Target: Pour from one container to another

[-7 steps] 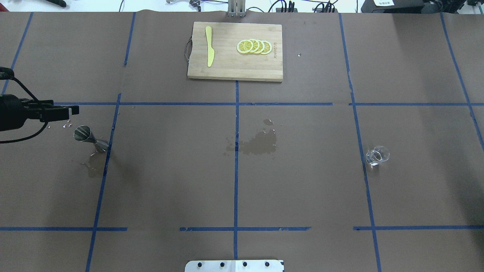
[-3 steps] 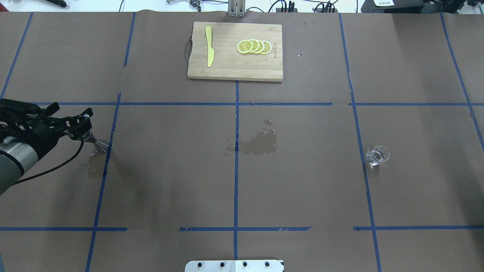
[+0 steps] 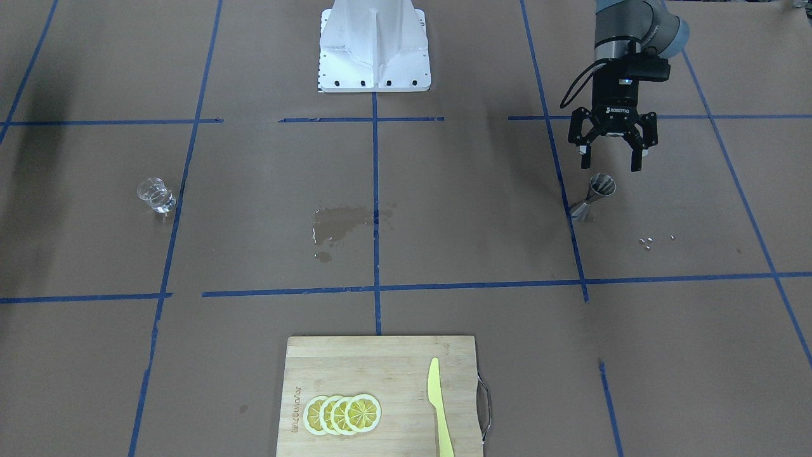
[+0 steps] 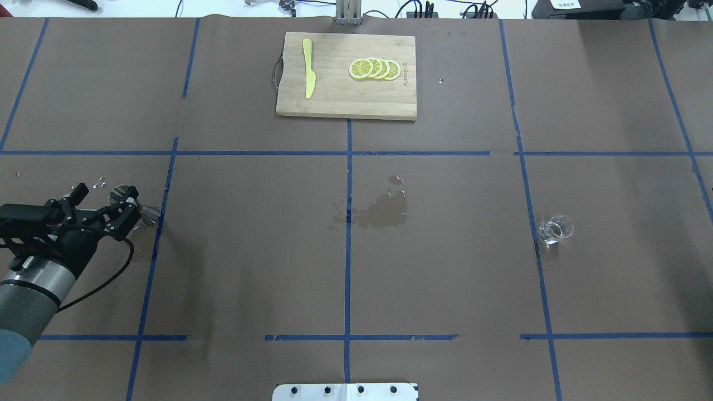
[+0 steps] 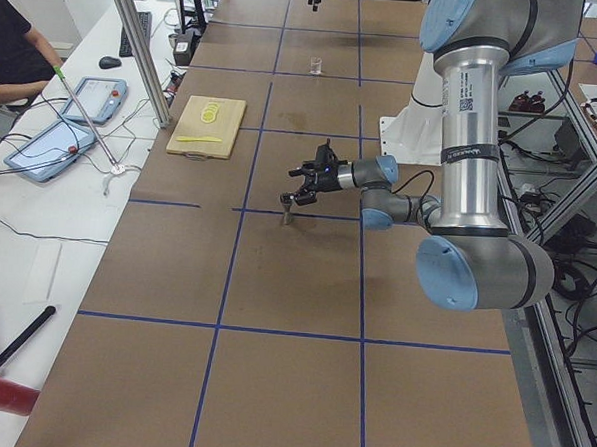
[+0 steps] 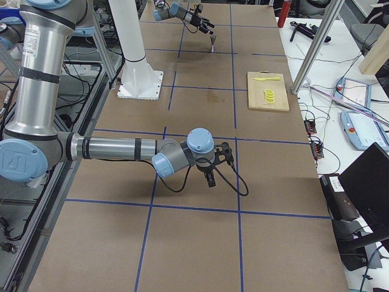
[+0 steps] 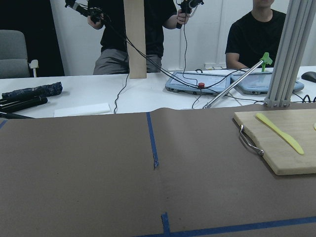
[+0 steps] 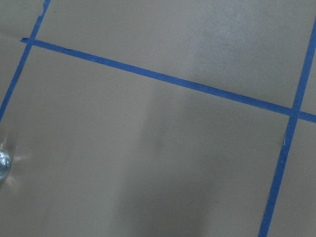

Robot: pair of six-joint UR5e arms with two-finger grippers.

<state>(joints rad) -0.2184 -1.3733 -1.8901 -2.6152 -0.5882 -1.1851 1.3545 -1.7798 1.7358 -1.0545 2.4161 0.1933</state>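
— Where is the jigger (image 3: 596,193)?

— On the brown paper at the robot's left side of the table, its base just beside a blue tape line (image 3: 574,235). A few small bright specks (image 3: 647,240) lie on its other side, near but apart.

— And the left gripper (image 3: 609,158)?

— It hangs just above the jigger's rim with its jaws spread wide, gripping nothing.

— The glass tumbler (image 3: 155,195)?

— Well apart, on the robot's right side, standing close to another tape line with nothing near it.

— What lies between the two?

— Bare paper, apart from a dark wet patch (image 3: 342,225) near the middle line. The cutting board (image 3: 380,355), with lemon slices (image 3: 342,414) and a yellow knife (image 3: 439,406), sits at the far edge, away from the robot's base.

— The right gripper (image 6: 213,172)?

— It shows clearly only in the right side view, low over bare paper; I cannot tell how its jaws stand.
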